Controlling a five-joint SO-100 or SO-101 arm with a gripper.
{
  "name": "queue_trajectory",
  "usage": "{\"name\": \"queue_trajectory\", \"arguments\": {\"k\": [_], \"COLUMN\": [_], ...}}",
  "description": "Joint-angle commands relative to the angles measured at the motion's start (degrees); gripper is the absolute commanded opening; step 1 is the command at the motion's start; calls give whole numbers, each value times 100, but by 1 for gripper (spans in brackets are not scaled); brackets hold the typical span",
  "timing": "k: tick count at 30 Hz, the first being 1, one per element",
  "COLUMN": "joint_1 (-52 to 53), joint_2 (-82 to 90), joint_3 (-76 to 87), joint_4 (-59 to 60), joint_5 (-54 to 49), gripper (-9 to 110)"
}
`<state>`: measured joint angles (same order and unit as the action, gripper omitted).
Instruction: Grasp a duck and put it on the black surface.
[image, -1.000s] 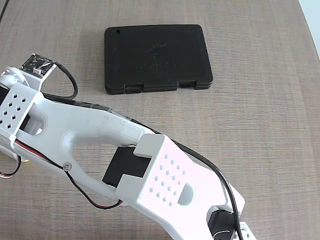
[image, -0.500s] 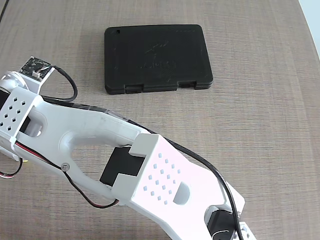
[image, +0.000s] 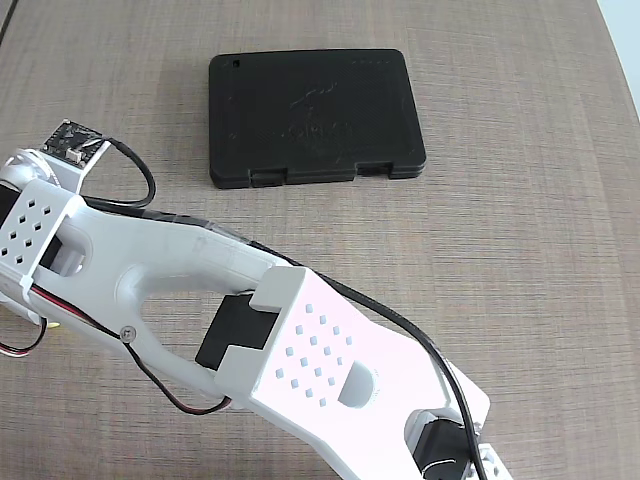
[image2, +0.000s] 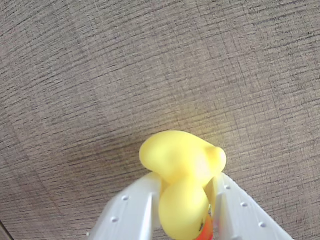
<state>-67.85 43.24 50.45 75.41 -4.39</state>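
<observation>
In the wrist view the small yellow duck (image2: 182, 165) sits between my two white fingers (image2: 135, 210), its orange beak low by the right finger. My gripper (image2: 186, 182) is shut on the duck over the wood-grain table. I cannot tell whether the duck touches the table. The black surface (image: 315, 118) is a flat matte black case at the top centre of the fixed view, its two latch notches on the near edge. There my arm (image: 300, 340) reaches to the left edge, well below and left of the case. The fingertips and the duck are hidden there.
The grey-brown wood-grain table (image: 530, 250) fills both views. A small circuit board with black cables (image: 75, 142) rides on the wrist at the left. The table's edge shows at the top right corner of the fixed view (image: 625, 25).
</observation>
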Motion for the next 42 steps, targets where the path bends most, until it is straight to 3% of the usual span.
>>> {"name": "queue_trajectory", "arguments": {"k": [1,11,20,28,42], "joint_1": [26,536,2760,4333,5177], "joint_2": [167,1793,3103,2382,914], "joint_3": [-158,-79,-88,-70,-123], "joint_4": [62,237,598,519,510], "joint_5": [53,-9,-18,-26,35], "gripper": [1,2,2,2,2]}}
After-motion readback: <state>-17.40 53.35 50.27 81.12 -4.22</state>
